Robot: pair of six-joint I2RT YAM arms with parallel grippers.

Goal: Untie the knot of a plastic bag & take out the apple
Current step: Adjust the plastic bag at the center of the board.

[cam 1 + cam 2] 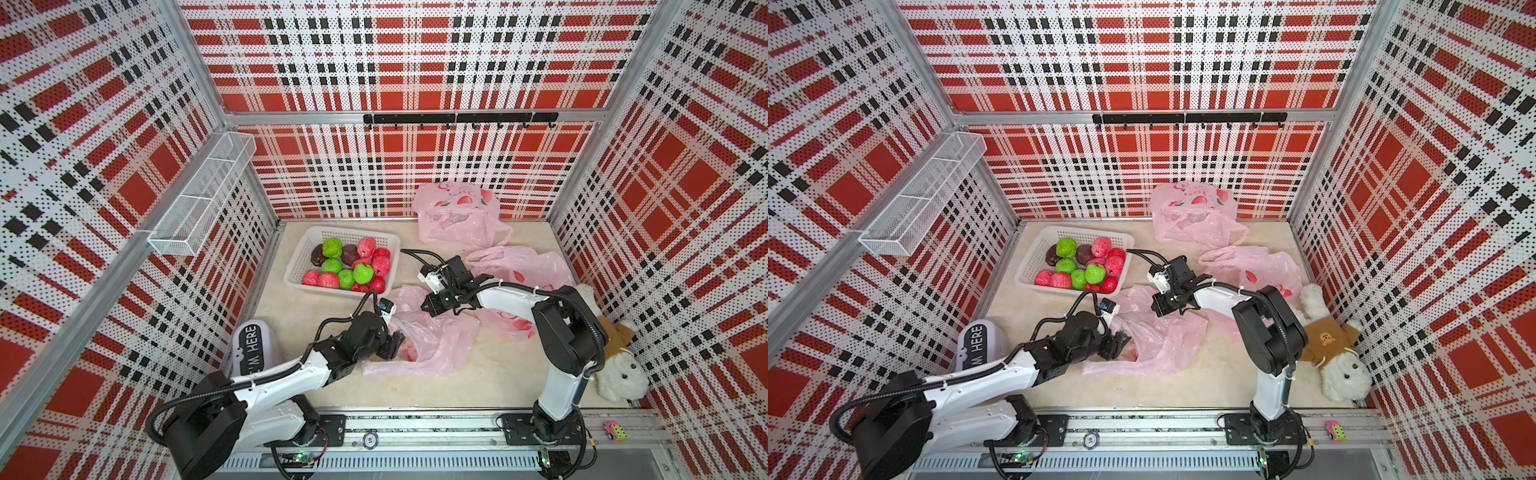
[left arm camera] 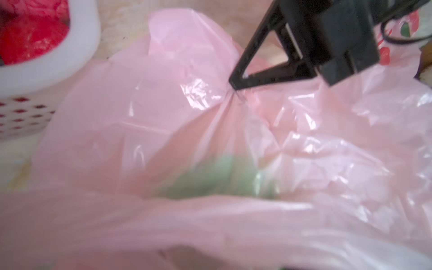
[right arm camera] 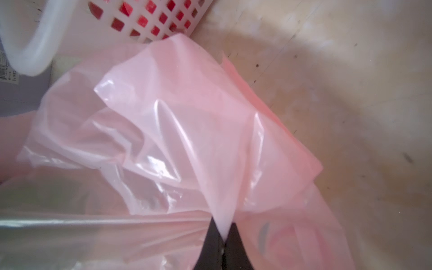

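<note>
A crumpled pink plastic bag lies mid-table. My left gripper reaches into its left end with its fingers apart. The film hides what lies between them. In the left wrist view a blurred green apple shows through the bag, just ahead of the hidden jaws. My right gripper is shut on a pinch of the bag's film at the far edge, and the film fans out from that pinch. The left wrist view shows the right gripper too. The knot is out of view.
A white basket of red, green and brown apples stands just behind the bag. Two more pink bags lie at the back right. A plush toy lies at the right edge and a grey "I'M HERE" object at the left.
</note>
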